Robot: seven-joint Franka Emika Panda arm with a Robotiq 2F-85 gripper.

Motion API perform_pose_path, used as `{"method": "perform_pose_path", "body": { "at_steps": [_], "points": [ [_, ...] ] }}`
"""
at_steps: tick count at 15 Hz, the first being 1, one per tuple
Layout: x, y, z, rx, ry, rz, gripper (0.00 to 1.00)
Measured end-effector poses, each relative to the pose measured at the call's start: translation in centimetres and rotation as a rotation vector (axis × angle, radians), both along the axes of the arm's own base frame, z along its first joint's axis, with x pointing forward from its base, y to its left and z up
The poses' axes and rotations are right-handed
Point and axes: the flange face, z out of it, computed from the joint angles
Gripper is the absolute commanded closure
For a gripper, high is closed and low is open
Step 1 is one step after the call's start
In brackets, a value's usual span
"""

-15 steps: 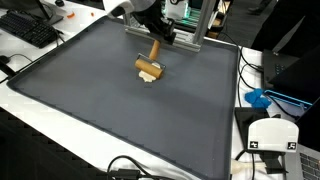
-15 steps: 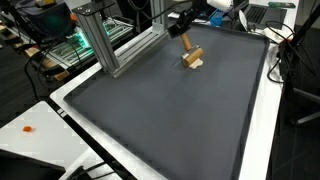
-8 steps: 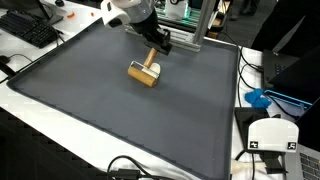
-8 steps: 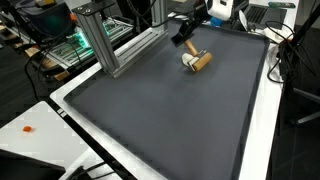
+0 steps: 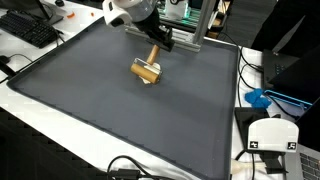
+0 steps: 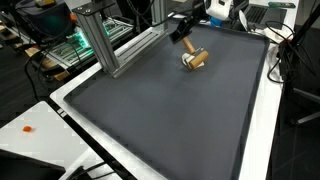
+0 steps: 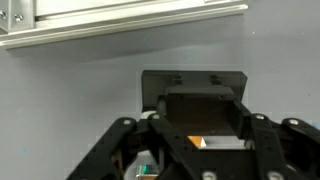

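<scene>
Pinches a small wooden dough roller by the upper end of its handle, with the claw [image 5: 157,42] pressed together around that handle and reaching in from the far side of the counter [image 5: 120,125]. Holds the handle tilted, roller downward, so that the roller sits low on the dark counter near its far edge, not far from the aluminium frame [image 6: 100,40]. Shows the same in both exterior views, with the wooden dough roller [image 6: 195,59] slanting down from the claw [image 6: 181,33] toward the middle of the mat. Cannot tell whether the roller rests on the surface or hangs just above it, though a pale patch under it suggests contact or a very small gap. From the wrist view, gives only a sliver of wood [image 7: 205,142] between the dark linkages, with the aluminium frame [image 7: 120,22] running across the top. Judging by all this: grasp made and seemingly firm, so the picking-up part looks done. Not yet carried clear of the counter, and not yet let go either. Left, as far as can be judged: rolling the pale patch of dough further, back and forth, with the roller still held.
</scene>
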Motion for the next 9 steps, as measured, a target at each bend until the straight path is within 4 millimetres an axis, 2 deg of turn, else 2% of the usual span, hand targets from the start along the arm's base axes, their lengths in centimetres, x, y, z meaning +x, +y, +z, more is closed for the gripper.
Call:
{"method": "perform_pose_path", "body": {
  "at_steps": [9],
  "points": [
    [-1.5, 0.1, 0.2, 0.002, 0.115, 0.017, 0.65]
  ]
}}
